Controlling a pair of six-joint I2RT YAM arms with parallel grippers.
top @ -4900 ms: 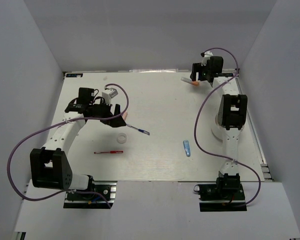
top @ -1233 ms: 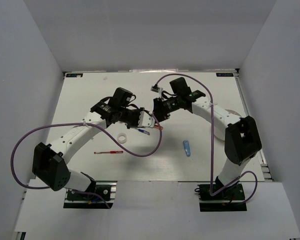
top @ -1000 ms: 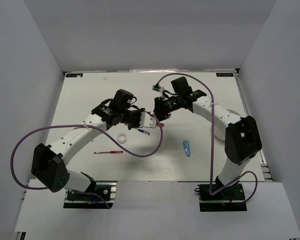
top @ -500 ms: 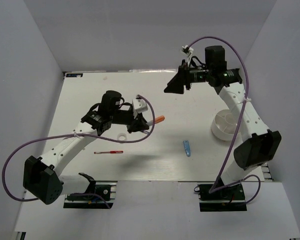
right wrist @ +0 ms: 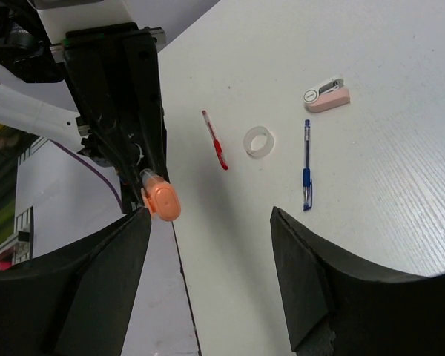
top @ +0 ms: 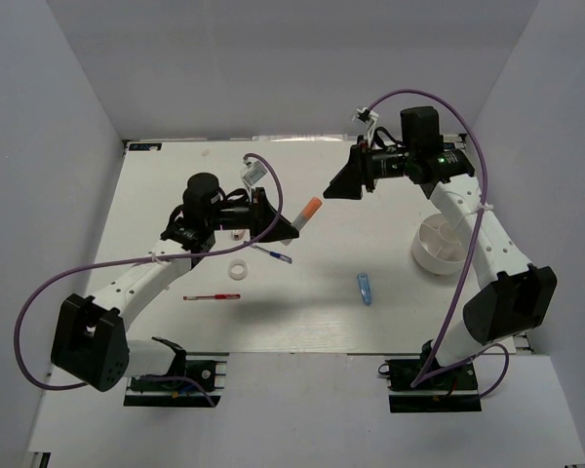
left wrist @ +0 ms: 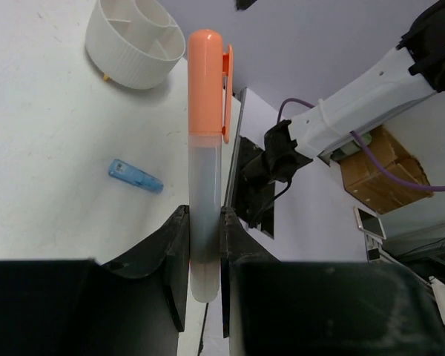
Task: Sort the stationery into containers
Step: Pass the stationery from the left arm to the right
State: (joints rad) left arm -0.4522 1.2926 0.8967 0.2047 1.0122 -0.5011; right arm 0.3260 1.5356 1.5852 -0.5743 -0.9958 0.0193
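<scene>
Pinched tight, low on its white barrel, by the left gripper [top: 278, 222]: the marker [left wrist: 205, 170], orange cap [left wrist: 205, 81] jutting well past the fingertips, held clear of the table [top: 322, 322], apparently for carrying. Facing that cap across a gap, the right gripper [top: 339, 183], spread wide, holding nothing. Beneath the left fingers, blue pen [top: 271, 253], tape ring [top: 238, 270], red pen [top: 212, 296]. Farther out beyond the cap, blue piece [left wrist: 136, 176], then the bowl [left wrist: 126, 63]. Open air all that way; only the right arm [top: 468, 210] near the bowl's rim to mind.

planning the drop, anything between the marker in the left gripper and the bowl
Nothing visible between the marker and the bowl. The left gripper holds it raised; the open right gripper hangs off to the far side.
</scene>
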